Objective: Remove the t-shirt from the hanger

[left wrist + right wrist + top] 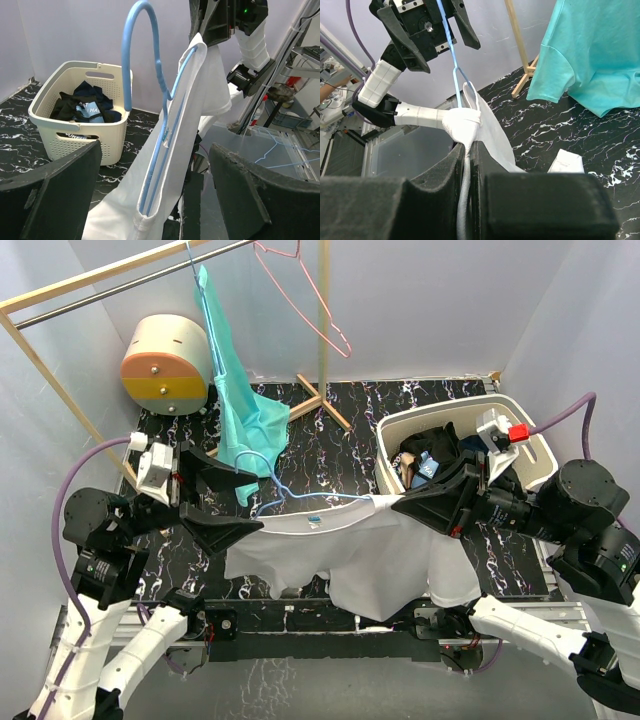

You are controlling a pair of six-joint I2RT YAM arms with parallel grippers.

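pulling cleanly needs the left gripper [260,502], jaws spread wide around the blue hanger [300,495] at 9 o'clock, to close on bare wire only. the right gripper [396,502] at 3 o'clock pinches the shoulder of the white t-shirt [350,550], which drapes between them. cloth hides whether wire is trapped there too.

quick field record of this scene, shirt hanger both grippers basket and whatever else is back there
white t-shirt: on the blue hanger, hanging low between the arms
hanger hook: sticks up out of the collar
left gripper: open, hook between its jaws, not clamped
right gripper: shut on the white t-shirt's shoulder
basket: cream, dark clothes inside
rack: teal t-shirt and bare pink hanger hanging on it
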